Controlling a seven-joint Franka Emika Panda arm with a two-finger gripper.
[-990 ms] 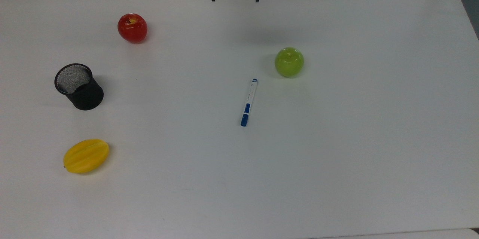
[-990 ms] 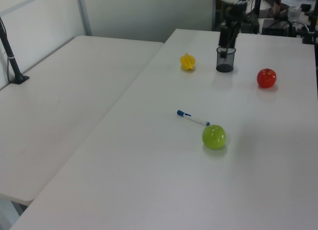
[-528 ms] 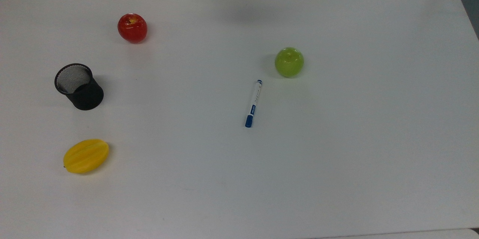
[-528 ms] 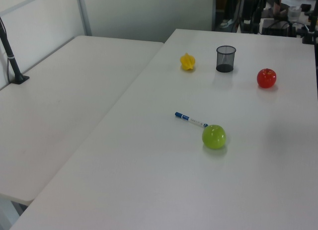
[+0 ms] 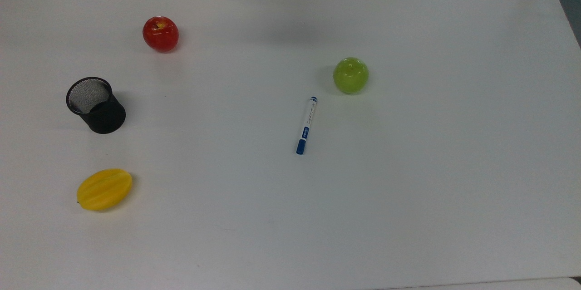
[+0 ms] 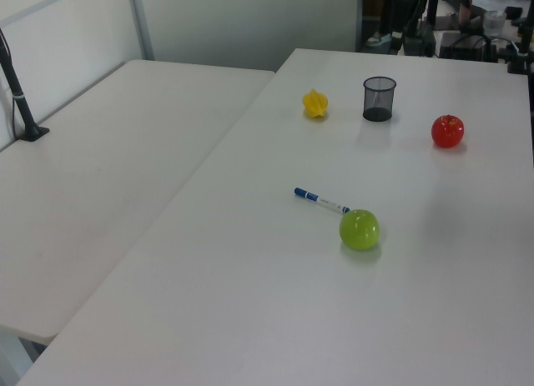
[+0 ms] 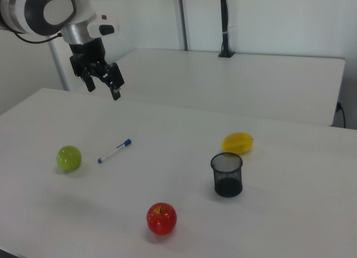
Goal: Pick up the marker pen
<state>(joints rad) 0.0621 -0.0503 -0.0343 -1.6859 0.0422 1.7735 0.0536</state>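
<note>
**White table, pen still to be taken**

White and smooth, the table (image 5: 408,190) carries all. The gripper (image 7: 104,86) hangs high above it, fingers apart, holding nothing. Nearby sits a glossy round green apple (image 5: 351,75); further off a black mesh cup (image 5: 95,105). The marker pen (image 5: 306,125) lies flat near the apple, slim and round-barrelled. It may roll from an off-centre pinch, or the fingers may nudge the apple.

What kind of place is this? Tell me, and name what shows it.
Probably a robotics lab or test room. A robot arm's end effector hangs open above a plain white table laid out with a marker pen, a green apple and a mesh cup, with a second bare table alongside.
</note>
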